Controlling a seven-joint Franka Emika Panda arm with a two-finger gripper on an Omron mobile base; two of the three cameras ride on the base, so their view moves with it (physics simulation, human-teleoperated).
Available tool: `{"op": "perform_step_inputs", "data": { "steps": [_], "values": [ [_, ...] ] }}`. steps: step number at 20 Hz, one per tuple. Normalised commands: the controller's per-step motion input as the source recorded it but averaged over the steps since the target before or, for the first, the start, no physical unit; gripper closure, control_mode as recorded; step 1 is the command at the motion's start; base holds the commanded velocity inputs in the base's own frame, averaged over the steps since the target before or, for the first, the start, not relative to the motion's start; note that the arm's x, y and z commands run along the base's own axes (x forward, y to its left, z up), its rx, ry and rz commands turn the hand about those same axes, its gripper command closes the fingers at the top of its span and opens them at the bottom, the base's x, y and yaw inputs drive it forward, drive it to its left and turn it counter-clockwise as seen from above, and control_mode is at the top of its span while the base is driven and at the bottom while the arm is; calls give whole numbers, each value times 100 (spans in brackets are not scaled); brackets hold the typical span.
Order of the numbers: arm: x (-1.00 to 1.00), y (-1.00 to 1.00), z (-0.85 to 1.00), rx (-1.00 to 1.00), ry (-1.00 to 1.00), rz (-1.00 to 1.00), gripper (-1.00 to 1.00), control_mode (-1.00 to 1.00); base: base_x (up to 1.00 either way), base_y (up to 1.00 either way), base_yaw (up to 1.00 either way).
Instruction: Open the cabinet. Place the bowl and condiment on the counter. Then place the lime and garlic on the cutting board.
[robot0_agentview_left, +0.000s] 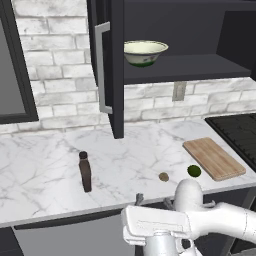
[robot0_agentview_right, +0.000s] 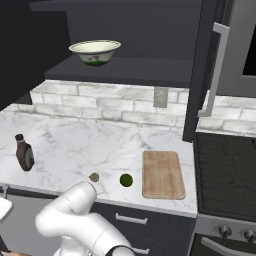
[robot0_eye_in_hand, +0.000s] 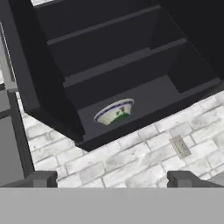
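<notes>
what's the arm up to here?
Mid-task. The cabinet is open, and the bowl sits on its dark shelf. The condiment stands upright on the counter. The lime and garlic lie on the marble just left of the cutting board, not on it. The gripper holds nothing; its fingers are spread wide, pointing up toward the bowl.

cabinet (robot0_agentview_left: 117, 75) black | bowl (robot0_agentview_left: 145, 52) cream, green band | lime (robot0_agentview_left: 194, 171) dark-green
</notes>
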Motion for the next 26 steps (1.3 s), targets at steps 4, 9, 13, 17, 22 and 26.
{"op": "perform_step_inputs", "data": {
  "steps": [4,9,13,17,22,26],
  "values": [
    [-20,-55,59,19,-2,-11,-100,-100,0,0,0],
    [-1,-28,58,11,-1,-8,-100,-100,0,0,0],
    [0,-33,79,10,0,-4,-100,-100,0,0,0],
    [0,-39,79,15,0,0,-100,-100,0,0,0],
    [-1,-40,64,13,0,0,-100,-100,0,0,0],
    [-6,-57,52,10,-5,1,-100,-100,0,0,0]
  ]
}}
